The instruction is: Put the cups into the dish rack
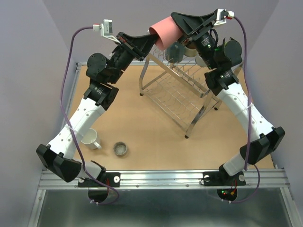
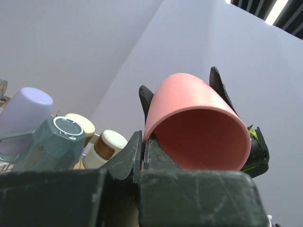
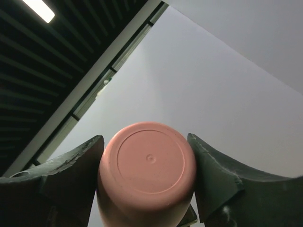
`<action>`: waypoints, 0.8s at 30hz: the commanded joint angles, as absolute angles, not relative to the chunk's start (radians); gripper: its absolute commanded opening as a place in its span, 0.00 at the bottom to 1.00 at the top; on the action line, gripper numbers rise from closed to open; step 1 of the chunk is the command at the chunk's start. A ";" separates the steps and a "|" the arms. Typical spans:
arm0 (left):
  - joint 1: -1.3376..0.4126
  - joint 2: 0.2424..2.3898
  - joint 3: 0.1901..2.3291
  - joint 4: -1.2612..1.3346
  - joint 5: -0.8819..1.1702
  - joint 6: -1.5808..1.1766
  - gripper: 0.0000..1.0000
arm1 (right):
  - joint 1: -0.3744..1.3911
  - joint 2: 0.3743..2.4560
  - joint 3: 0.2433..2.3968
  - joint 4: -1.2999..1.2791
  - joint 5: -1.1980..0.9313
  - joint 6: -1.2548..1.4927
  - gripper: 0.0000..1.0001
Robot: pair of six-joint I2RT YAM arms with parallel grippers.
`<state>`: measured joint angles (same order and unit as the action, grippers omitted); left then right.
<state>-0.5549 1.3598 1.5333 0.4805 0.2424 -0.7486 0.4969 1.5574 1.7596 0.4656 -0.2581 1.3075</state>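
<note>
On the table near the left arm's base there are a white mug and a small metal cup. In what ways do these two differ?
The white mug is plain white, while the metal cup is shiny grey. The white mug has a side handle; the metal cup shows none. The white mug looks taller, the metal cup short and squat. Both are on the table, apart from each other and outside the dish rack.

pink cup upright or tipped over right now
Tipped on its side in mid-air: the pink cup turns its open mouth to the left wrist camera and its flat base to the right one.
</note>
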 commanded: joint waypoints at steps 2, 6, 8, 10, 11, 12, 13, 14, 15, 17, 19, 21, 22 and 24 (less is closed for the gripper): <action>-0.571 1.351 1.565 0.529 0.235 -0.718 0.00 | 0.512 1.542 1.819 0.554 -0.279 1.321 0.29; -0.569 1.362 1.568 0.512 0.258 -0.721 0.08 | 0.512 1.526 1.799 0.538 -0.267 1.302 0.01; -0.569 1.362 1.575 0.471 0.270 -0.712 0.40 | 0.512 1.516 1.784 0.532 -0.255 1.284 0.00; -0.569 1.352 1.571 0.437 0.267 -0.693 0.56 | 0.511 1.497 1.776 0.508 -0.236 1.258 0.00; -0.568 1.342 1.565 0.399 0.262 -0.684 0.64 | 0.506 1.490 1.776 0.494 -0.232 1.243 0.00; -0.565 1.332 1.560 0.373 0.253 -0.674 0.87 | 0.505 1.482 1.779 0.456 -0.218 1.197 0.00; -0.557 1.307 1.546 0.351 0.252 -0.657 0.96 | 0.499 1.465 1.793 0.425 -0.207 1.166 0.00; -0.546 1.293 1.539 0.309 0.259 -0.650 0.99 | 0.497 1.457 1.804 0.390 -0.195 1.132 0.00; -0.522 1.278 1.529 0.286 0.274 -0.647 0.99 | 0.492 1.450 1.815 0.324 -0.172 1.056 0.00; -0.497 1.220 1.493 0.208 0.276 -0.635 0.99 | 0.476 1.421 1.835 0.267 -0.154 0.946 0.00; -0.460 1.151 1.453 0.157 0.262 -0.621 0.99 | 0.465 1.402 1.847 0.161 -0.117 0.869 0.00; -0.443 1.112 1.447 0.042 0.212 -0.577 0.99 | 0.463 1.381 1.873 0.035 -0.066 0.728 0.00; -0.442 1.086 1.456 -0.066 0.189 -0.557 0.99 | 0.465 1.376 1.884 -0.012 -0.043 0.682 0.00; -0.442 1.071 1.476 -0.190 0.129 -0.505 0.99 | 0.465 1.359 1.900 -0.151 0.012 0.558 0.00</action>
